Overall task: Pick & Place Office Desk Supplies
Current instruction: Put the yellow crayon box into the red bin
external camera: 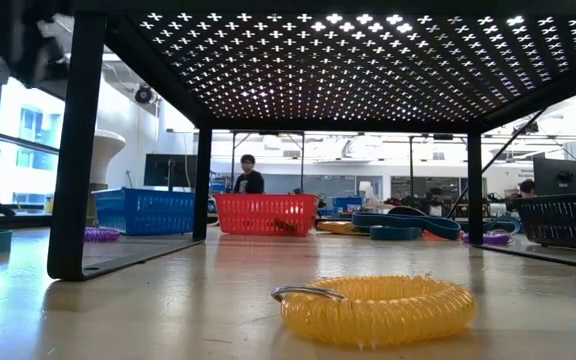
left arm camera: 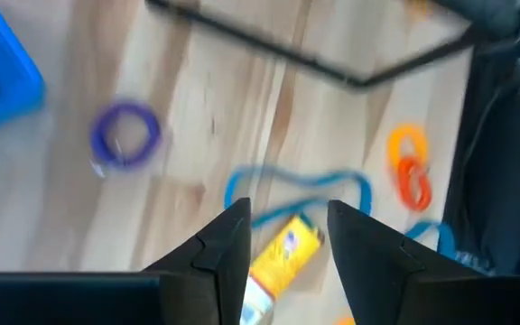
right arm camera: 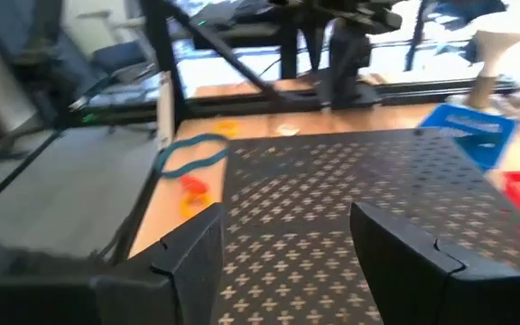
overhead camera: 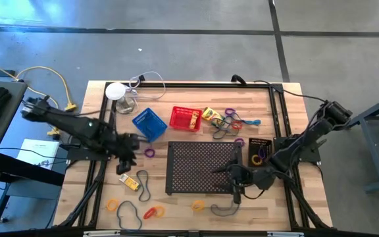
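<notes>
Wooden tabletop [overhead camera: 77,197] fills the middle of the high view, with a large black perforated tray [overhead camera: 199,168] at centre. Right gripper [overhead camera: 237,176] sits over the tray's right edge, lower centre-right of frame, fingers parted with nothing between them. Left gripper [overhead camera: 127,162] hangs left of centre, fingers apart and empty, directly above a yellow crayon box [overhead camera: 129,180] lying on the wood at lower left. Blue mesh basket [overhead camera: 149,124] and red mesh basket [overhead camera: 185,118] stand side by side at upper centre; black mesh basket [overhead camera: 260,151] is just right of the tray. Rubber-band loops are scattered: purple loop [overhead camera: 150,153] between blue basket and tray, orange loop [overhead camera: 152,212] at lower left.
</notes>
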